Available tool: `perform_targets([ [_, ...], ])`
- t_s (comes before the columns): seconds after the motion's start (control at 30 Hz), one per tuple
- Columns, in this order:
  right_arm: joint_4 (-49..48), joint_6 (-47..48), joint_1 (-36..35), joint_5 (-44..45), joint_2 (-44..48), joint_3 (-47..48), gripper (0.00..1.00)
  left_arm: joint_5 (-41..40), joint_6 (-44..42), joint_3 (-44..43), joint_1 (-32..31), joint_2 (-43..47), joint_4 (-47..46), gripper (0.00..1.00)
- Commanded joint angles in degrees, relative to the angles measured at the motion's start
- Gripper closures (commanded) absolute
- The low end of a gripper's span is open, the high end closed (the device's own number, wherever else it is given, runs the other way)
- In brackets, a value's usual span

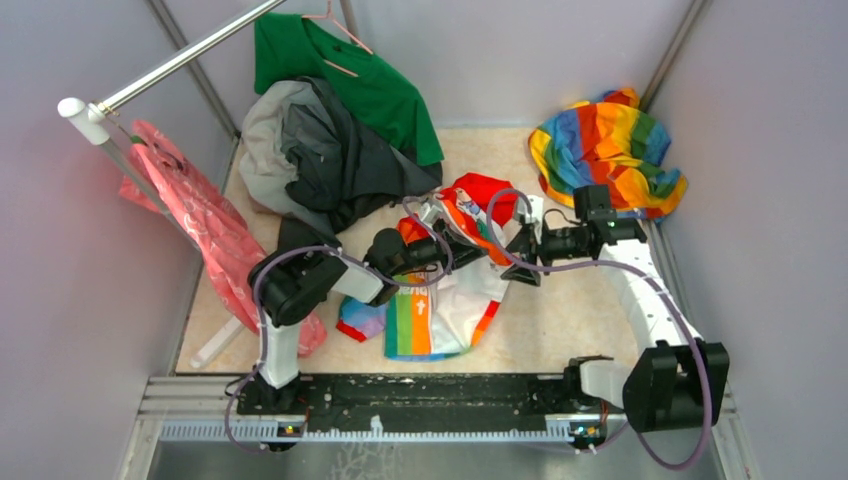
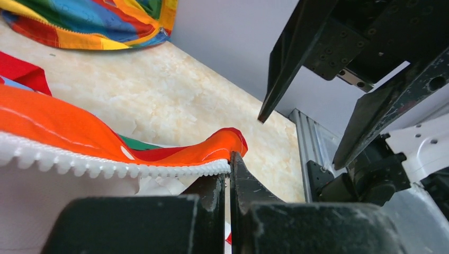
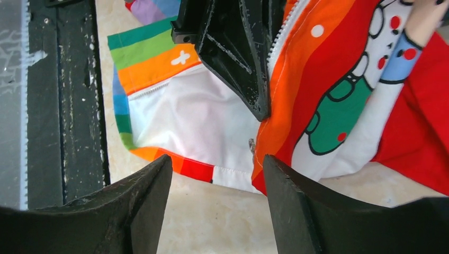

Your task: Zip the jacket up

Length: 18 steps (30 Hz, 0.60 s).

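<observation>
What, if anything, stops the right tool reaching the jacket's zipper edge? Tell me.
Likely nothing, so yes: right tool open, zipper edge straight ahead; left tool clamps it further up, off the path.

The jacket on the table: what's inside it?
Plain white lining shows where the jacket lies open; the left gripper hides part, the orange front panel the rest.

On the left, reaches forward and rightward with elbow bent, clamps the left gripper [image 2: 229,161] tight on the zipper edge of the jacket [image 2: 63,127]. On the right, stretches forward, turns inward at the wrist, holds the right gripper [image 3: 212,166] wide apart and empty, close beside the left fingers [image 3: 235,55]
</observation>
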State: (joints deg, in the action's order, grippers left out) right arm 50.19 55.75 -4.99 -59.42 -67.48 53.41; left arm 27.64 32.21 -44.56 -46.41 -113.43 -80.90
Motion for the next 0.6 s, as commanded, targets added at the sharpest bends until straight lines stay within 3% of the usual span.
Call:
perform_targets([
  [0.0,-2.28,-4.53,2.76,-2.94,1.24,3.24,0.36,1.01,6.91,-2.23,1.11,0.49,3.53,1.00],
  [0.17,-16.83,-17.41,2.67,5.38,2.87,-2.22,0.34,0.39,11.80,-3.70,1.28,-0.14,5.55,1.00],
  [0.37,-22.61,-21.77,0.99,13.29,1.35,-4.28,0.32,0.86,17.92,-5.52,1.30,-2.04,5.85,1.00],
  [0.57,-23.89,-24.26,-0.69,14.75,-0.94,-3.65,0.32,1.28,20.88,-6.24,1.20,-3.83,4.30,1.00],
])
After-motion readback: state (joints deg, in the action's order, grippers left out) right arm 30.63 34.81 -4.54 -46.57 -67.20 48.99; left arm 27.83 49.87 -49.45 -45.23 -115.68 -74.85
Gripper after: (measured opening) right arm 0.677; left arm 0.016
